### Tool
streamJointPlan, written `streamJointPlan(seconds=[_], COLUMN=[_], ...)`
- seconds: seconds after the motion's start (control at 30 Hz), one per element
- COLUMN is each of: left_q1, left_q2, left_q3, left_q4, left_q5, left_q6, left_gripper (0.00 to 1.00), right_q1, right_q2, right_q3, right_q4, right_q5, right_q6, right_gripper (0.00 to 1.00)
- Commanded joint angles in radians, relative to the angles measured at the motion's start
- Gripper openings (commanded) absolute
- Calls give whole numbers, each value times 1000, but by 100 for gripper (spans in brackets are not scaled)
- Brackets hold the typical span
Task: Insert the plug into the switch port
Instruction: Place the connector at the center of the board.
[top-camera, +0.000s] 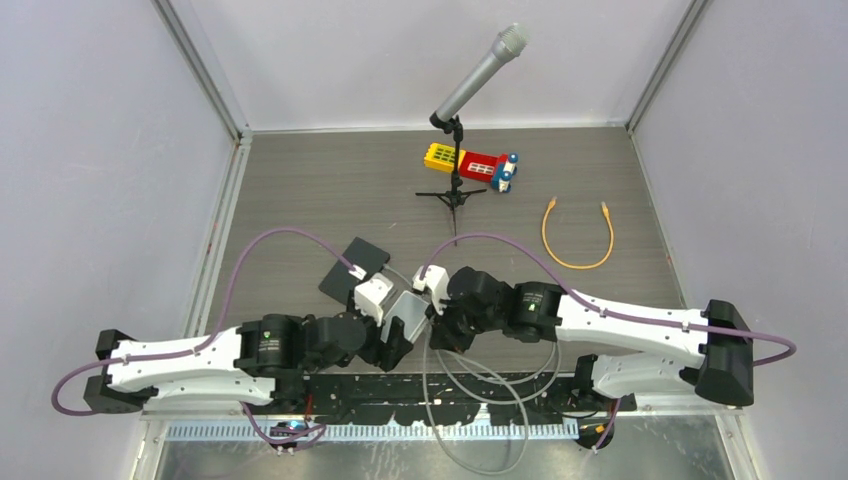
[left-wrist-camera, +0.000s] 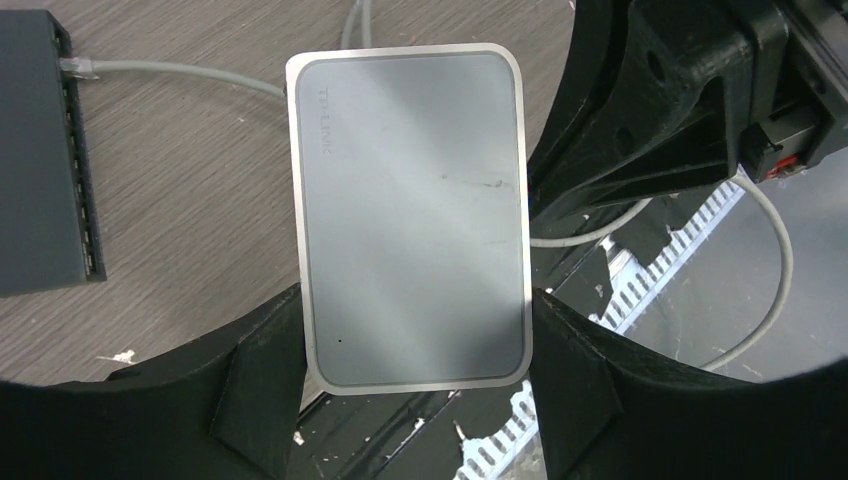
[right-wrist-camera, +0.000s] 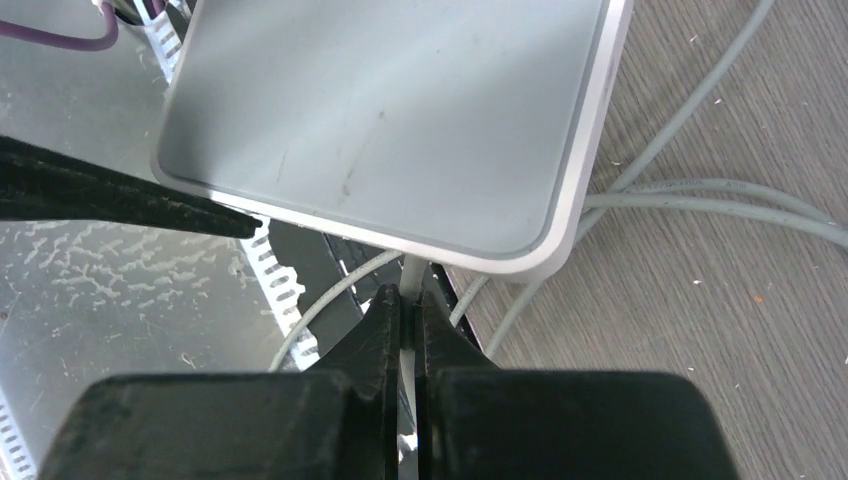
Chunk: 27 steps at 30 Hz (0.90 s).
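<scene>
One switch (left-wrist-camera: 410, 215): clamped wide in our left gripper (left-wrist-camera: 415, 372), braced. One cable (right-wrist-camera: 410, 272): pinched by our right gripper (right-wrist-camera: 408, 310) at the switch's three o'clock, for insertion.

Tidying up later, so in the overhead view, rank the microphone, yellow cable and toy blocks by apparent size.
1. The microphone: largest, though it stands nearer the camera.
2. The yellow cable and toy blocks: similar spread, too close to rank.
</scene>
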Motion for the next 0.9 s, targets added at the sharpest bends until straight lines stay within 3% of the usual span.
streamJointPlan(seconds=[0.0, 0.47, 0.87], left_q1=[1, 2, 5], left_q2=[-10, 126, 220], left_q3=[38, 89, 70], left_q4=[62, -36, -11], left_q5=[22, 34, 69], left_q6=[16, 34, 43], left_gripper=[0, 0, 0], right_q1=[-2, -3, -3], right_q2=[-24, -53, -135], right_q3=[43, 48, 35], right_q4=[51, -18, -38], right_q5=[3, 75, 106], right_q6=[18, -2, -6], right_gripper=[0, 0, 0])
